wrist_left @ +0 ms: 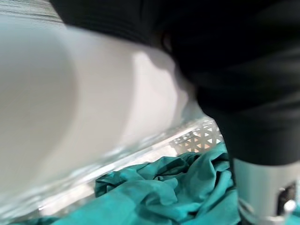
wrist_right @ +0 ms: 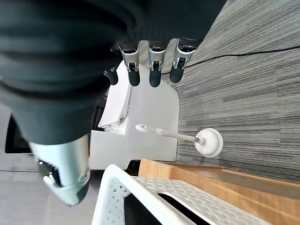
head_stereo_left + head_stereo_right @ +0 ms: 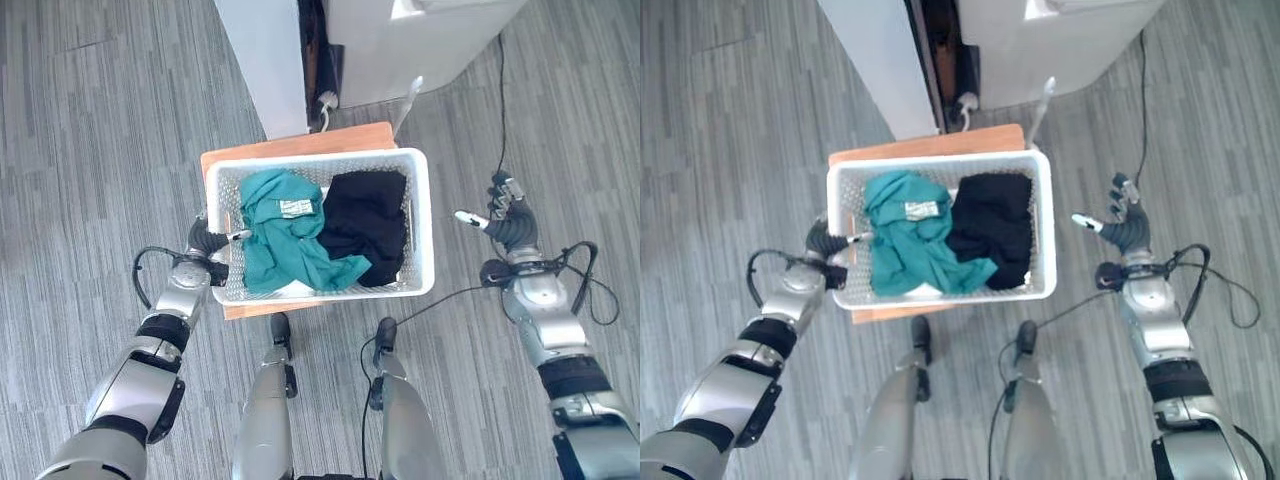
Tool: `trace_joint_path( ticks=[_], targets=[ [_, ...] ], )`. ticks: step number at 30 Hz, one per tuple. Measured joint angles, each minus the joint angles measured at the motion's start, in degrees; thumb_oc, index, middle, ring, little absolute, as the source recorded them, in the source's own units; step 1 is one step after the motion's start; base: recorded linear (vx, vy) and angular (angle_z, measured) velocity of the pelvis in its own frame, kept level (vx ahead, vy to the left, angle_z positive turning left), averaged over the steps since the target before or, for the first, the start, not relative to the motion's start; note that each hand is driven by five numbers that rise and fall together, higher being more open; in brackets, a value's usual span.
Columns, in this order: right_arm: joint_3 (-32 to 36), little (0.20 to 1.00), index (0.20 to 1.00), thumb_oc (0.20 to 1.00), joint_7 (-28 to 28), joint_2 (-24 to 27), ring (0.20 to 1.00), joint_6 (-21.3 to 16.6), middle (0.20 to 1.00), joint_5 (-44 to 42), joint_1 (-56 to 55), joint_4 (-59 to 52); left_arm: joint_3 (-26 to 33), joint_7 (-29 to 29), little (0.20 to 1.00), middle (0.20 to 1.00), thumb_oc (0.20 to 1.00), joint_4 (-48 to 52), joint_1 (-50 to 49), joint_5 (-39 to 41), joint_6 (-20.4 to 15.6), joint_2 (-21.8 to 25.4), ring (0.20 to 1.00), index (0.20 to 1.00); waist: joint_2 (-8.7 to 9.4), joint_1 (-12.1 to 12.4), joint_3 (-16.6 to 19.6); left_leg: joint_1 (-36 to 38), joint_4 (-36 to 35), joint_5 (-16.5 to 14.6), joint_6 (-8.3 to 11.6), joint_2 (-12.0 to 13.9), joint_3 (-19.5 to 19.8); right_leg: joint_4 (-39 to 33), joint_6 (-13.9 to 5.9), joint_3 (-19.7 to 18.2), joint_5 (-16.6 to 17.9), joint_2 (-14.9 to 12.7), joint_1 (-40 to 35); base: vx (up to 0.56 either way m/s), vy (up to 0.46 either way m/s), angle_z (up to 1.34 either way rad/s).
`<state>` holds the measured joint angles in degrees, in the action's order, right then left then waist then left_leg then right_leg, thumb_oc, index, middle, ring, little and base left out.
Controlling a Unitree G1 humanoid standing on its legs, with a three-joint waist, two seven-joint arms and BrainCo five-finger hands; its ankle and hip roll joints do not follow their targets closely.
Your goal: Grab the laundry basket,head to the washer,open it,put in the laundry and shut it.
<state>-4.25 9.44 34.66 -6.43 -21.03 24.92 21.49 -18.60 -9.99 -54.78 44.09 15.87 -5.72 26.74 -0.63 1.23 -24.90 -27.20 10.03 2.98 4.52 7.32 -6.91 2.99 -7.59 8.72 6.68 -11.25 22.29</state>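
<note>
Basket (image 3: 420, 215) rim hides left hand (image 3: 205, 240) fingers — right hand (image 3: 1125, 225) fingers relaxed, holding nothing.

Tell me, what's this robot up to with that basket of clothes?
It looks like it is about to pick up the white laundry basket, which sits on a low wooden stand. Inside lie a teal garment and a black one. The left hand is at the basket's left side; its grip is hard to make out. The right hand is open and apart from the basket's right side. A white appliance stands just beyond.
</note>
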Motion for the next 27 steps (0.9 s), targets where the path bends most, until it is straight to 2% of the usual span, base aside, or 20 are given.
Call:
trace_joint_path(
  ticks=[6,11,15,20,27],
  targets=[
    [0.1,1.000,1.000,1.000,0.8,-0.1,1.000,0.2,1.000,-0.1,0.1,4.0,-0.4,0.0,1.000,1.000,1.000,2.3,-1.0,0.0,0.2,0.1,1.000,1.000,0.03,0.0,-0.1,-0.4,0.3,-0.3,-0.47,-0.6,-0.1,0.1,-0.41,0.0,0.3,-0.7,0.3,0.00,0.034,0.01],
    [-0.1,1.000,1.000,1.000,1.7,-2.6,1.000,0.6,1.000,-0.1,0.5,4.0,-0.8,0.0,1.000,1.000,1.000,7.2,-2.3,1.9,0.9,0.3,1.000,1.000,-0.27,0.5,-0.3,-2.1,1.9,-0.9,-1.32,-1.1,-0.4,1.0,-0.49,-0.2,0.3,-1.5,1.8,0.01,0.044,0.01],
    [-3.3,1.000,1.000,1.000,1.4,-2.9,1.000,1.8,1.000,-0.7,1.3,5.5,-1.7,0.1,1.000,1.000,1.000,10.3,-3.7,2.2,1.1,0.5,1.000,1.000,-0.60,0.7,-0.7,-2.1,2.0,-1.1,-1.70,-1.8,-0.9,1.0,-0.51,-0.3,0.3,-2.3,1.9,0.03,0.024,0.00],
    [-8.8,1.000,1.000,1.000,-1.0,-3.1,1.000,2.9,1.000,-1.9,8.4,10.0,-2.6,0.3,1.000,1.000,1.000,12.5,-5.0,2.3,1.2,0.4,1.000,1.000,-1.17,1.3,-1.0,-2.3,2.9,-1.7,-2.30,-2.1,-1.4,0.9,-1.03,-0.5,0.6,-2.8,1.8,0.01,0.025,-0.02],
    [-9.8,1.000,1.000,1.000,-2.0,-2.9,1.000,4.0,1.000,-2.9,11.9,11.2,-2.8,0.7,1.000,1.000,1.000,14.1,-5.4,2.3,1.9,0.5,1.000,1.000,-1.87,1.8,-1.4,-2.8,3.9,-2.1,-2.50,-2.1,-1.3,1.2,-0.89,-0.4,0.5,-2.7,1.9,0.03,0.000,0.00]
  ],
)
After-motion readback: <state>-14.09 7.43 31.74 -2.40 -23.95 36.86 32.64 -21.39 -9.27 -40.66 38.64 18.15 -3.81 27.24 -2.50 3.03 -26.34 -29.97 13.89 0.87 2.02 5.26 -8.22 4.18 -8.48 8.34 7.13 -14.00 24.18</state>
